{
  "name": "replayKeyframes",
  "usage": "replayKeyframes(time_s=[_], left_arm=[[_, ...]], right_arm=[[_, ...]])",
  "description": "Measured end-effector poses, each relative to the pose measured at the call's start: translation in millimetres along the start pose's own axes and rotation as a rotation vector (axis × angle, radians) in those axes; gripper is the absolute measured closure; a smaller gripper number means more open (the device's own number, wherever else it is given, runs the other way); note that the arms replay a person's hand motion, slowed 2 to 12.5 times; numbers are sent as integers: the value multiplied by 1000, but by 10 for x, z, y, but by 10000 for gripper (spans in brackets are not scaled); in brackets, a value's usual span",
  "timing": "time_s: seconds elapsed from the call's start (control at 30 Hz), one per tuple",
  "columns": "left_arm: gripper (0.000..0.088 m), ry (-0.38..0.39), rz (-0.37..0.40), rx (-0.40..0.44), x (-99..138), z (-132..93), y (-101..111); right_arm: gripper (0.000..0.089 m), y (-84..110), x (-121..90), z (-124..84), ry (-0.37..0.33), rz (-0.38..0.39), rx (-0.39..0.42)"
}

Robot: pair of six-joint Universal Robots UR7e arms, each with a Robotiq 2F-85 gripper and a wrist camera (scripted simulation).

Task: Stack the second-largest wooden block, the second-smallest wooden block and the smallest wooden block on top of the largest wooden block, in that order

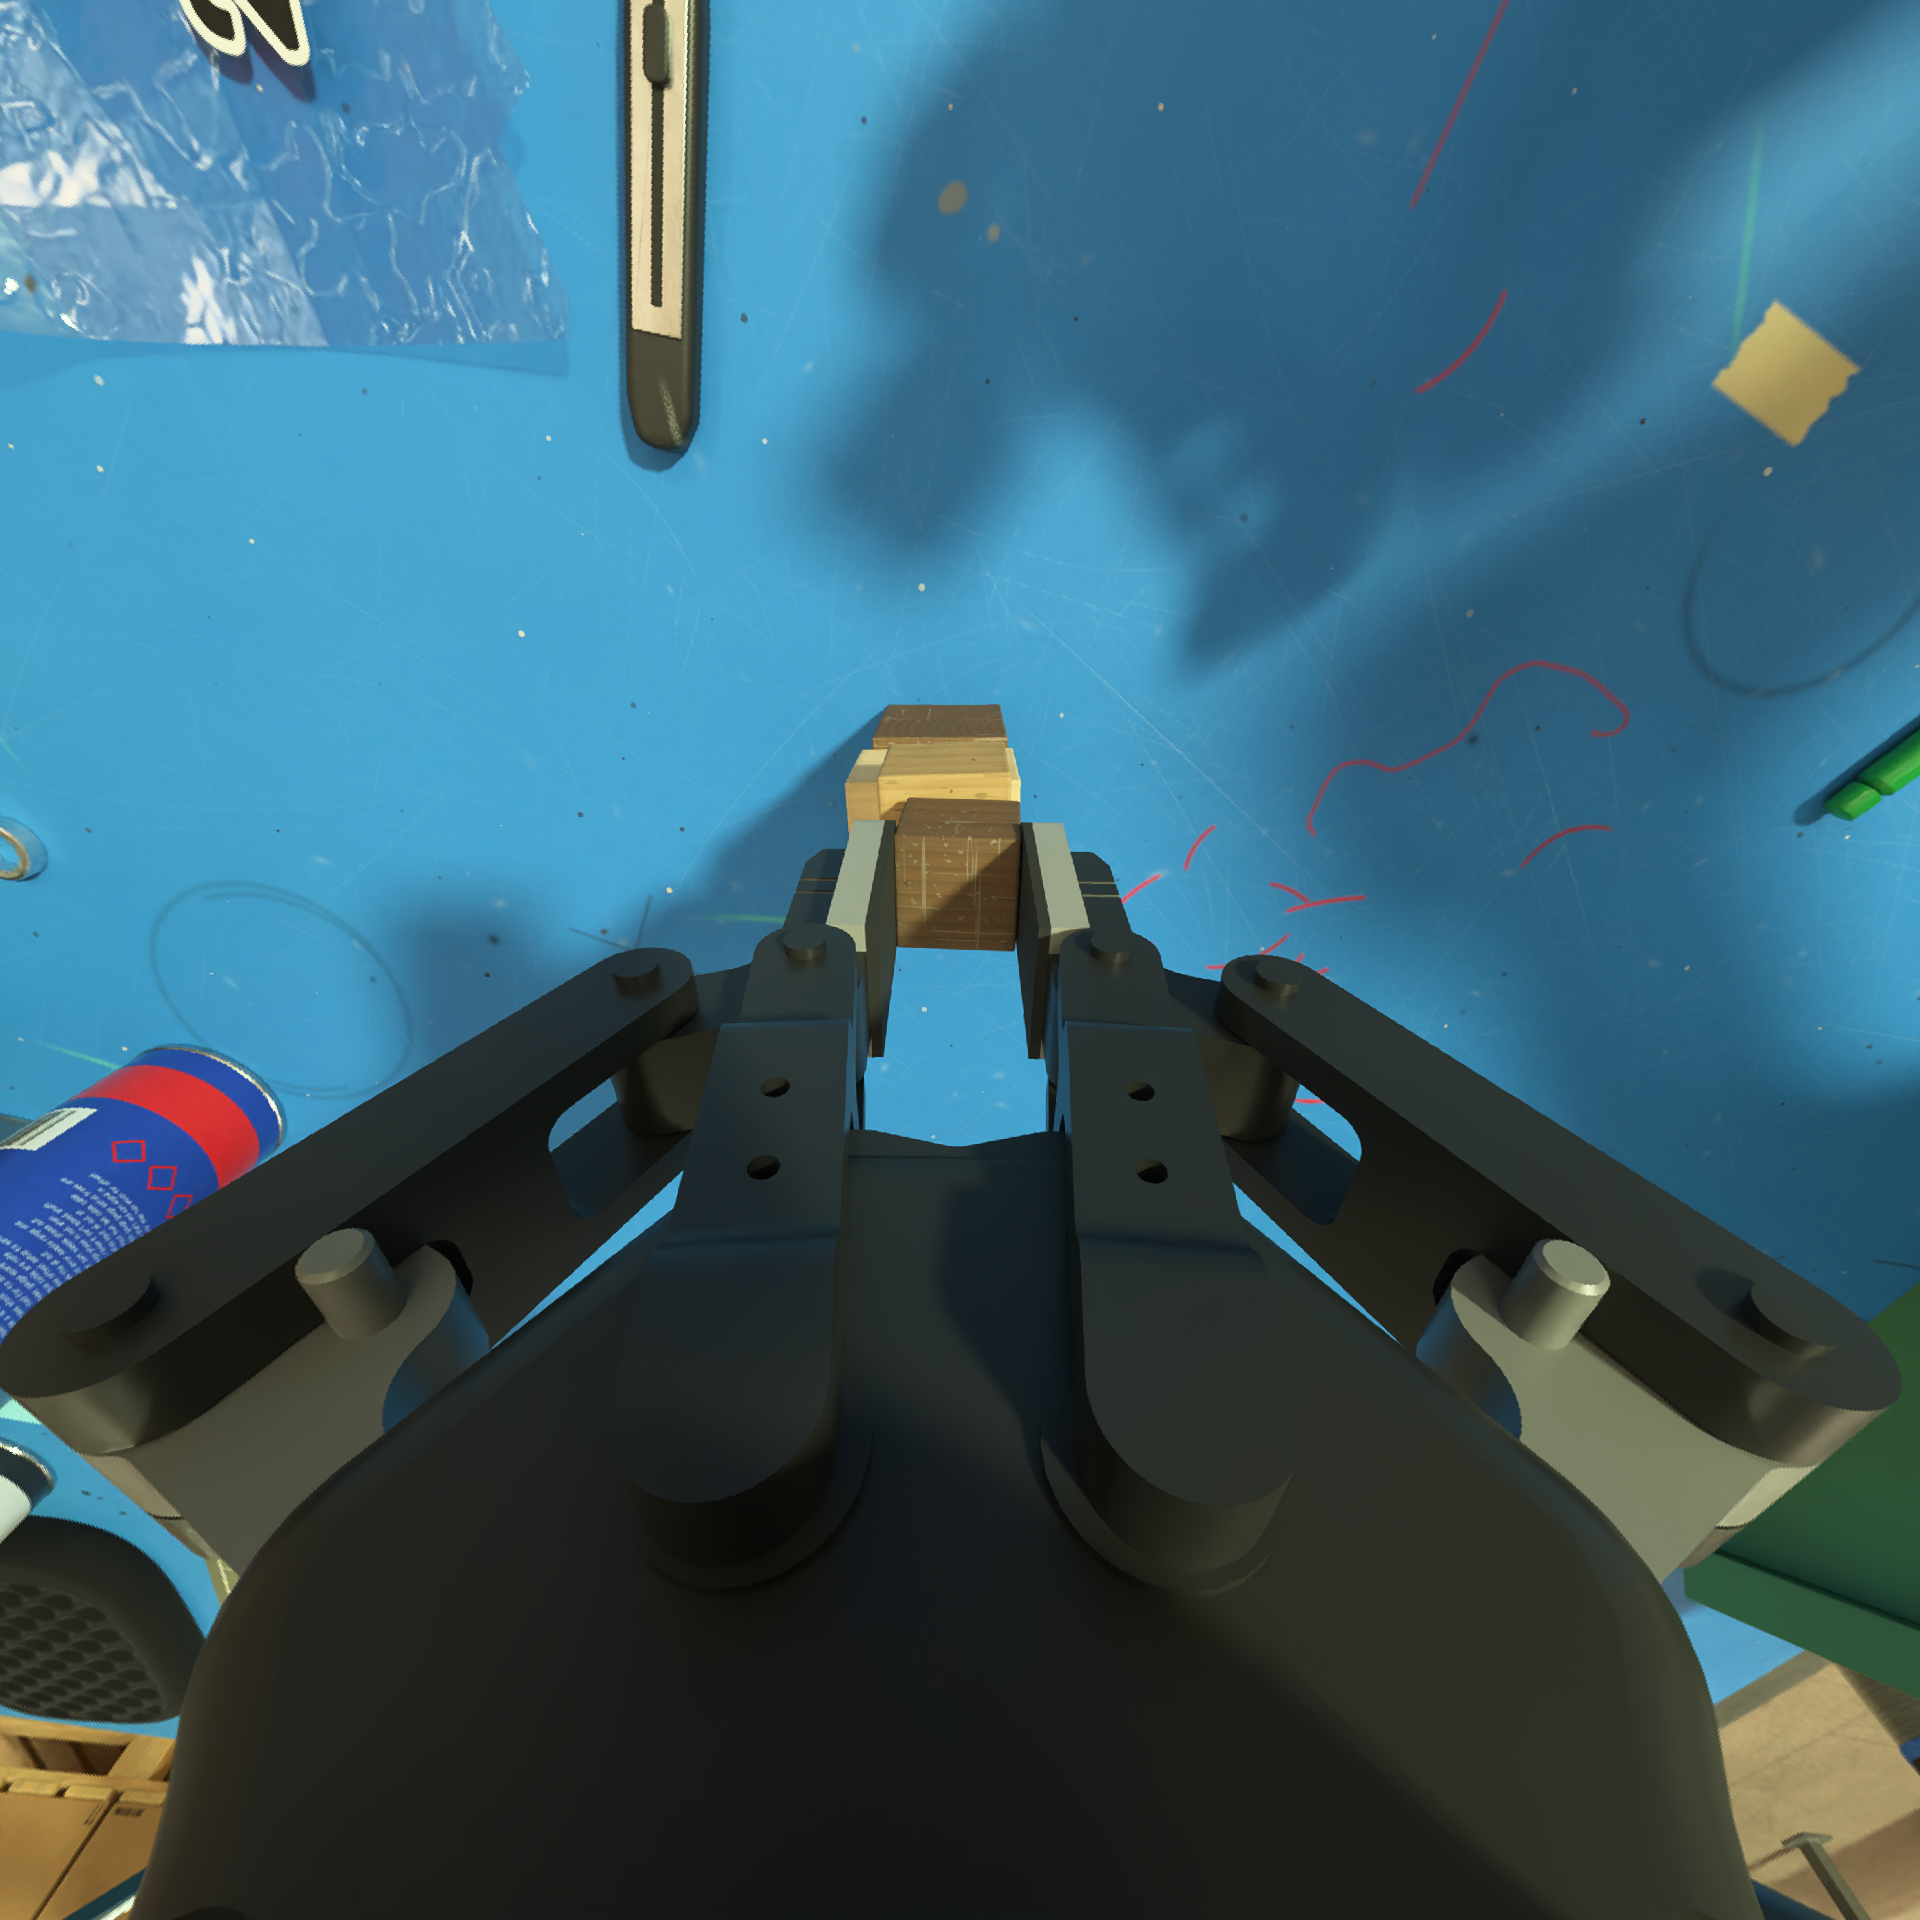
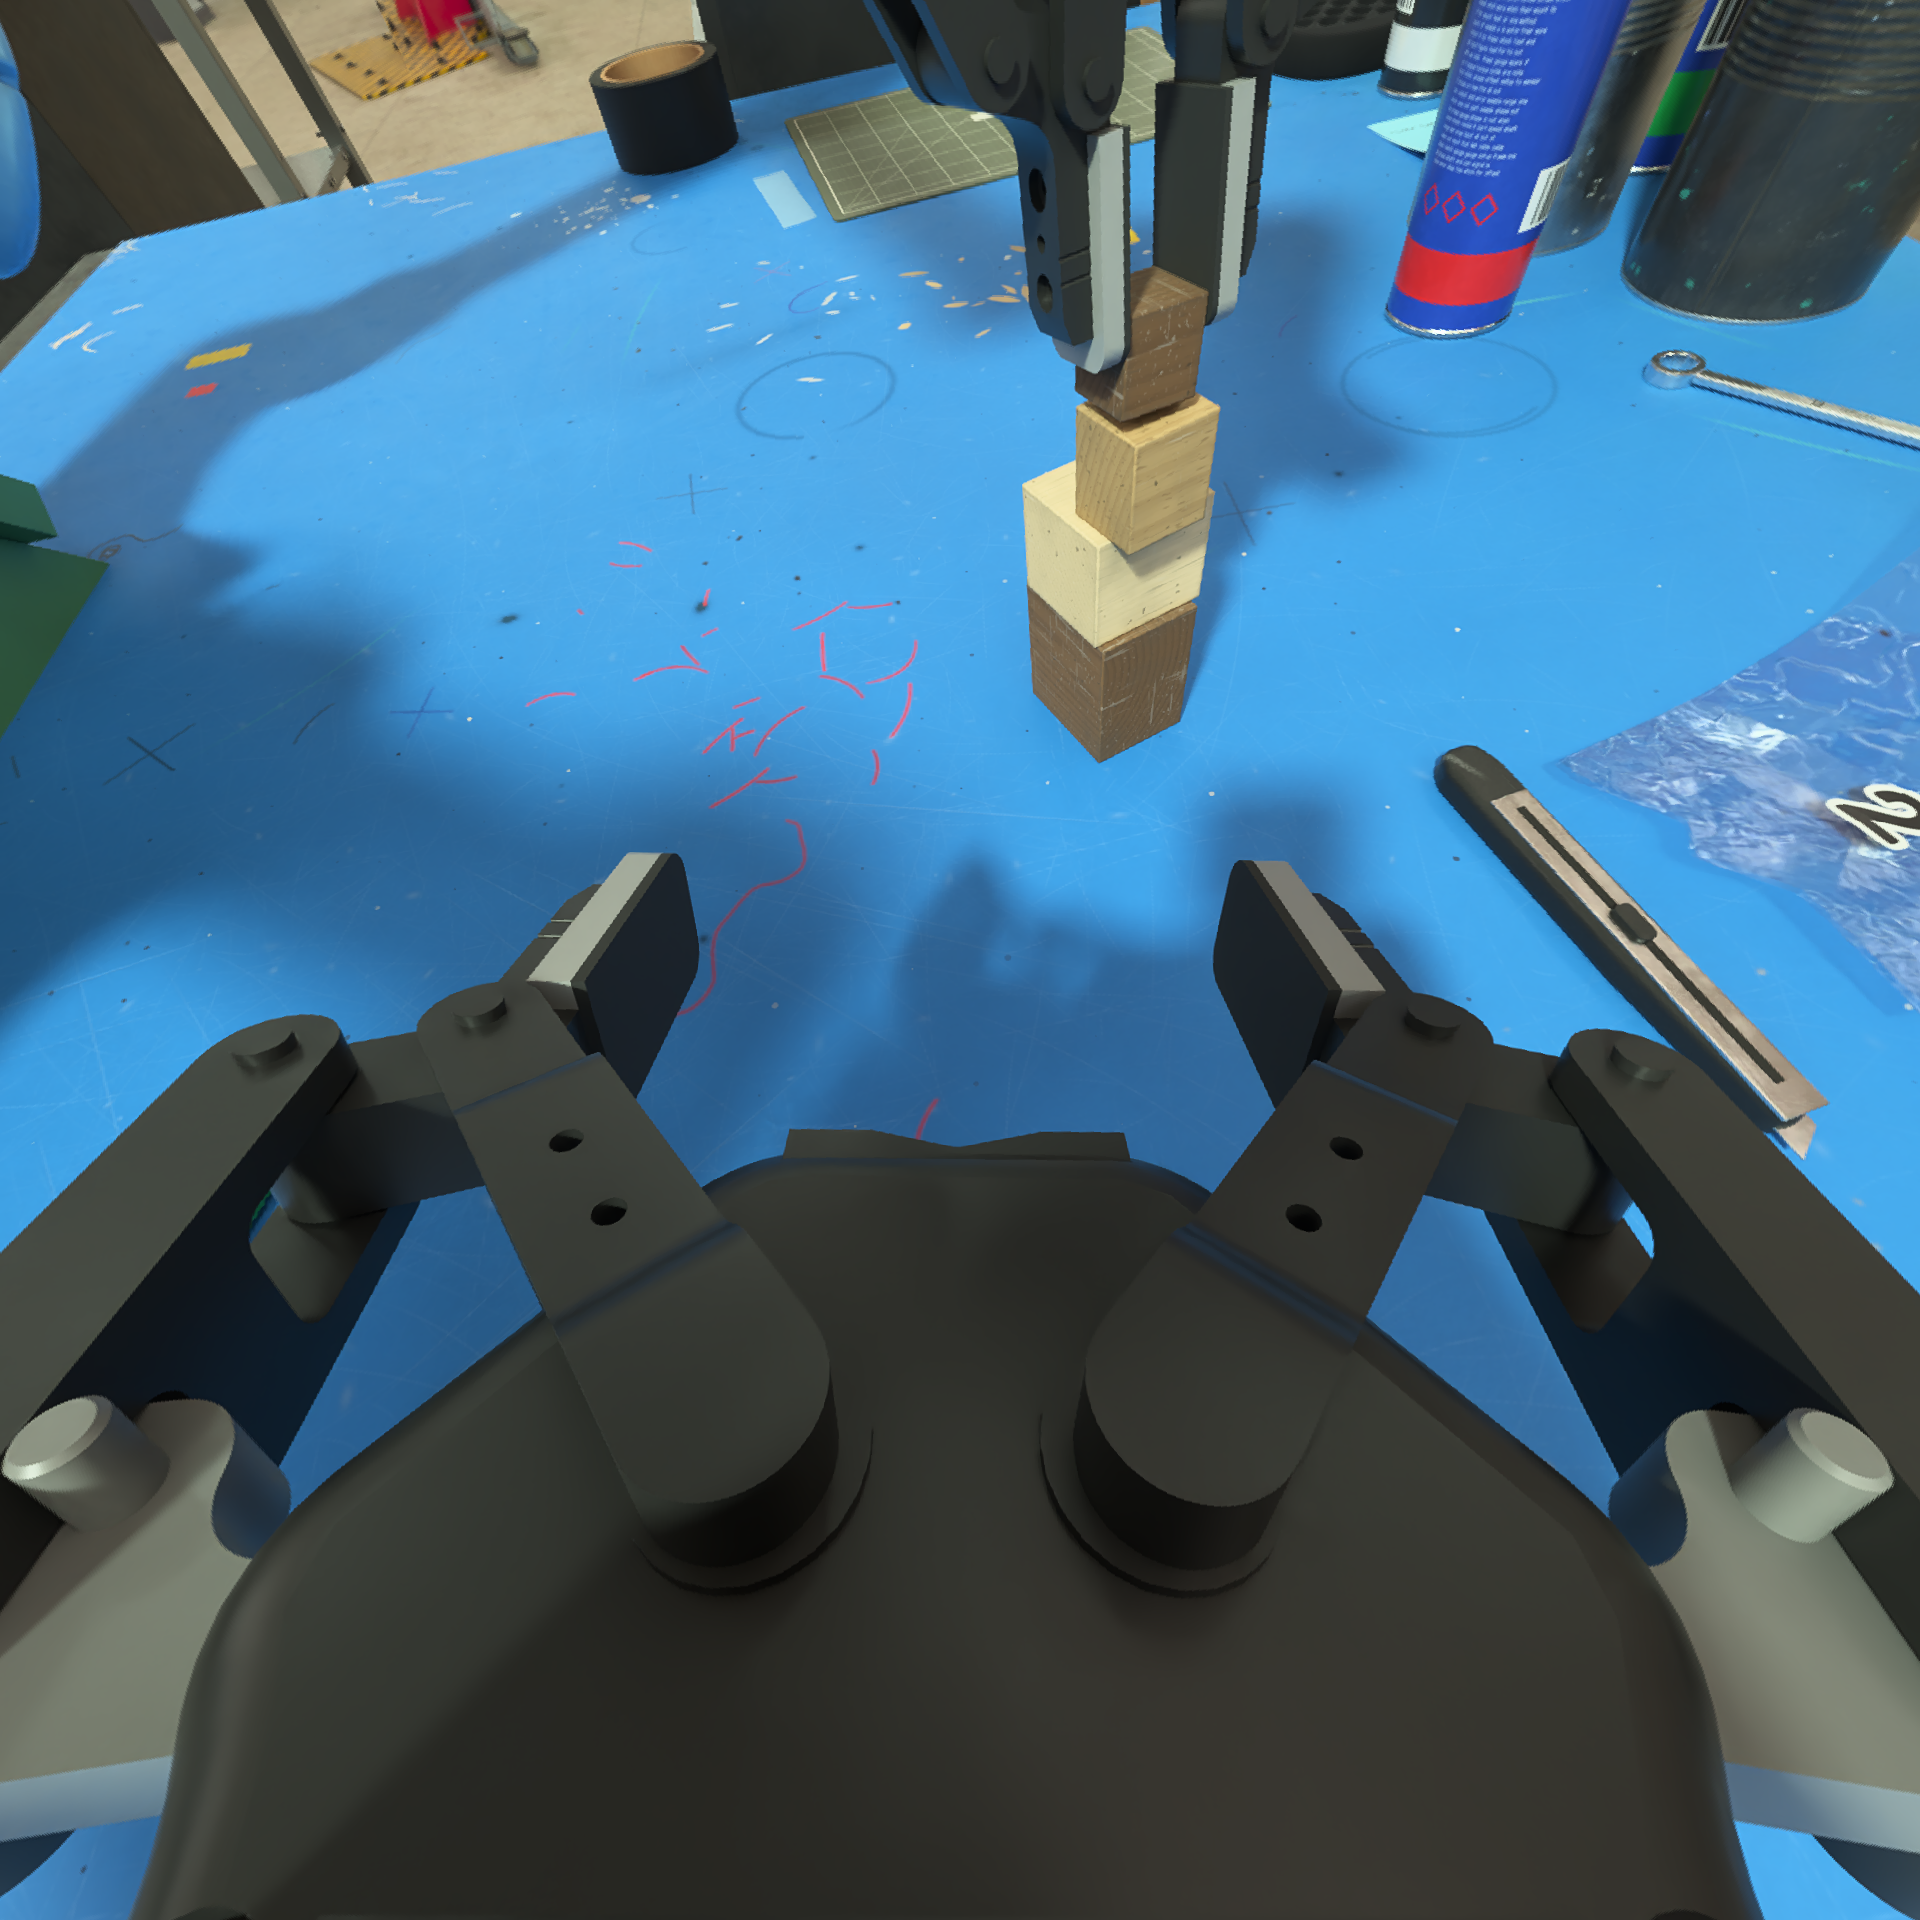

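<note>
A stack of wooden blocks stands on the blue table [image 2: 416,499]. The largest dark brown block [image 2: 1107,686] is at the bottom, then a cream block [image 2: 1091,582], then a tan block [image 2: 1143,473]. My left gripper [image 2: 1158,301] comes down from above, shut on the smallest dark brown block [image 2: 1169,343], which sits at the tan block's top. In the left wrist view the left gripper [image 1: 956,852] clamps this block [image 1: 956,883] over the stack [image 1: 935,779]. My right gripper [image 2: 956,894] is open and empty, low over the table in front of the stack.
A utility knife [image 2: 1631,935] and a plastic bag [image 2: 1787,748] lie right of the stack. A blue spray can [image 2: 1475,177], a dark can [image 2: 1787,156] and a wrench [image 2: 1766,395] are at the back right. A tape roll [image 2: 665,104] and a cutting mat [image 2: 904,156] are behind; a green box [image 2: 31,603] is at the left.
</note>
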State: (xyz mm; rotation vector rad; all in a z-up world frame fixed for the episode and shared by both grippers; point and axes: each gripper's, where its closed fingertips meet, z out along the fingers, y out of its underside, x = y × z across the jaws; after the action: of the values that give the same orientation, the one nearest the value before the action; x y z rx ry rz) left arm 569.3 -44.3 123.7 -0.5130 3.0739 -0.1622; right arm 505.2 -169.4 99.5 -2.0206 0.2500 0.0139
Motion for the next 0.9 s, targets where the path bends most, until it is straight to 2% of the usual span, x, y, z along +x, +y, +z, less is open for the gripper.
replayKeyframes(time_s=[0.9], left_arm=[[674,-2,16,-1,-2,6,1]], right_arm=[[39,-5,-1,-6,0,0,2]])
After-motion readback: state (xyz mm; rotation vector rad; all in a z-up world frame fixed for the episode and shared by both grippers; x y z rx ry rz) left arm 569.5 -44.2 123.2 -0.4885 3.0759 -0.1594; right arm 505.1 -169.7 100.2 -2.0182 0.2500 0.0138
